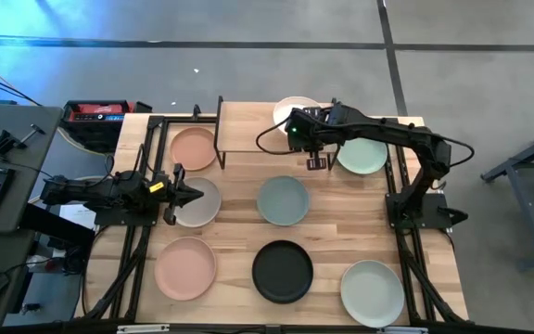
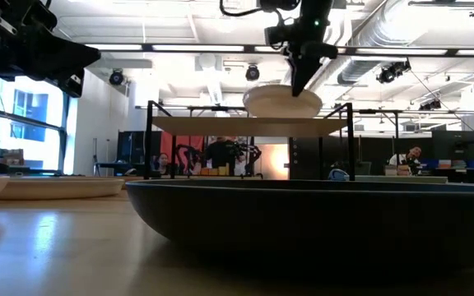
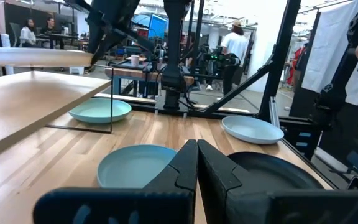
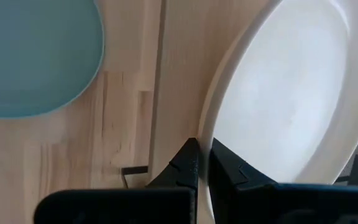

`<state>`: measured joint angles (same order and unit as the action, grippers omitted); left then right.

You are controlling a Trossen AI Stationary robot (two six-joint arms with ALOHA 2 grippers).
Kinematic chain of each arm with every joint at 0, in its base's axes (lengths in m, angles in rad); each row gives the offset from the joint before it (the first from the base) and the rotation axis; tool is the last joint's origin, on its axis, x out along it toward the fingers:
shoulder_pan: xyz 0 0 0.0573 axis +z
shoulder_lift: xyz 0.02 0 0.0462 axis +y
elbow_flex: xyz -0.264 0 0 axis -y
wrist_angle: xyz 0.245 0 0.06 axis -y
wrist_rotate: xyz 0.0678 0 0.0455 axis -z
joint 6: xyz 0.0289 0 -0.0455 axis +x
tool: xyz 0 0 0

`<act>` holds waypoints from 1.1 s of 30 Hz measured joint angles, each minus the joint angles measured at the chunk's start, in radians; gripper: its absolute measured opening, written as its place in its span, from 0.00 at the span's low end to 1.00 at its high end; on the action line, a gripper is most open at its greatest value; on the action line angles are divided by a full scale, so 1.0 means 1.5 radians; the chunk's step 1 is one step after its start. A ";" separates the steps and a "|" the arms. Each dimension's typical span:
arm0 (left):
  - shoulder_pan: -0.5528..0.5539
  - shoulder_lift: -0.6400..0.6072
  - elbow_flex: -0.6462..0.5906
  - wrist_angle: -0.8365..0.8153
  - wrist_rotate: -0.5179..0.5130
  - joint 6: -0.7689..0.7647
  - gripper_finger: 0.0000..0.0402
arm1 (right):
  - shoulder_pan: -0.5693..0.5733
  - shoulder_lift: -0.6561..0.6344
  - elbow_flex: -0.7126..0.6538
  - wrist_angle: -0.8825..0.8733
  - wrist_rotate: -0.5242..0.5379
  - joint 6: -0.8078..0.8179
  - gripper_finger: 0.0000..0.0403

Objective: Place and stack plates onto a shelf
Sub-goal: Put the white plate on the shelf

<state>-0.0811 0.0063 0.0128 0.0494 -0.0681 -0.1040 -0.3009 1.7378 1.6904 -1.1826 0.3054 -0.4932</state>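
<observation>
A white plate (image 1: 292, 106) (image 2: 282, 102) is at the right end of the shelf (image 1: 258, 139) (image 2: 220, 125), level with its wooden top. My right gripper (image 1: 298, 121) (image 4: 202, 152) is shut on its rim. My left gripper (image 1: 196, 195) (image 3: 197, 149) is shut and hovers over a grey plate (image 1: 202, 206) at the table's left. On the table also lie a peach plate (image 1: 193, 148) beside the shelf's left end, a grey-blue plate (image 1: 283, 199), a pale green plate (image 1: 362, 155), and a near row. My right gripper pinches the white plate's rim (image 4: 205, 134) between its two fingers, one on the inner side and one outside. The fingers (image 2: 299, 82) come from above, pointing down. The plate is level, on or just above the shelf top; which, I cannot tell.
The near row holds a peach plate (image 1: 185, 267), a black plate (image 1: 283, 271) and a pale green plate (image 1: 372, 290). The shelf's left half is bare wood. People and equipment show in the room beyond the table's far edge.
</observation>
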 joint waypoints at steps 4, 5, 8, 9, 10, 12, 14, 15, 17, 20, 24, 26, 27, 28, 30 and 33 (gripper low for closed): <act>0.000 0.000 0.000 0.000 0.000 0.000 0.00 | -0.019 0.000 -0.012 0.005 -0.012 -0.006 0.00; 0.000 0.000 0.000 0.000 0.000 0.000 0.00 | -0.023 0.000 -0.015 0.005 -0.021 -0.009 0.00; 0.000 0.000 0.000 0.000 0.000 0.000 0.00 | -0.033 0.000 -0.021 0.011 -0.047 -0.019 0.00; 0.000 0.000 0.000 0.000 0.000 0.000 0.00 | -0.036 0.000 -0.023 0.015 -0.053 -0.022 0.00; 0.000 0.000 0.000 0.000 0.000 0.000 0.00 | -0.039 0.000 -0.025 0.014 -0.060 -0.026 0.00; 0.000 0.000 0.000 0.000 0.000 -0.002 0.00 | -0.046 0.000 -0.025 0.014 -0.089 -0.029 0.00; 0.000 0.000 0.000 0.000 0.000 -0.013 0.00 | -0.054 0.000 -0.025 0.014 -0.115 -0.033 0.00; 0.000 0.000 0.000 0.000 0.000 -0.017 0.00 | -0.057 0.000 -0.025 0.014 -0.119 -0.033 0.00; 0.000 0.000 0.000 0.000 0.000 -0.018 0.00 | -0.065 0.000 -0.025 0.013 -0.122 -0.031 0.00; 0.000 0.000 0.000 0.000 0.000 -0.018 0.00 | -0.077 0.002 -0.025 0.010 -0.136 -0.027 0.00; 0.000 0.000 0.000 0.000 0.000 -0.017 0.00 | -0.087 0.016 -0.025 0.009 -0.139 -0.028 0.00; 0.000 0.000 0.000 0.000 0.000 -0.017 0.00 | -0.088 0.024 -0.025 0.009 -0.137 -0.033 0.00; 0.000 0.000 0.000 0.000 0.000 -0.017 0.00 | -0.088 0.027 -0.025 0.009 -0.136 -0.038 0.00; 0.000 0.000 0.000 0.000 0.000 -0.017 0.00 | -0.087 0.029 -0.025 0.009 -0.136 -0.040 0.00; 0.000 0.000 0.000 0.000 -0.003 -0.017 0.00 | -0.087 0.030 -0.025 0.009 -0.136 -0.042 0.00; 0.000 0.000 0.000 0.000 -0.014 -0.017 0.00 | -0.087 0.030 -0.025 0.014 -0.136 -0.043 0.00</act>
<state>-0.0811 0.0063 0.0128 0.0494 -0.0888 -0.1297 -0.4316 1.7821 1.6535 -1.1611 0.1017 -0.5575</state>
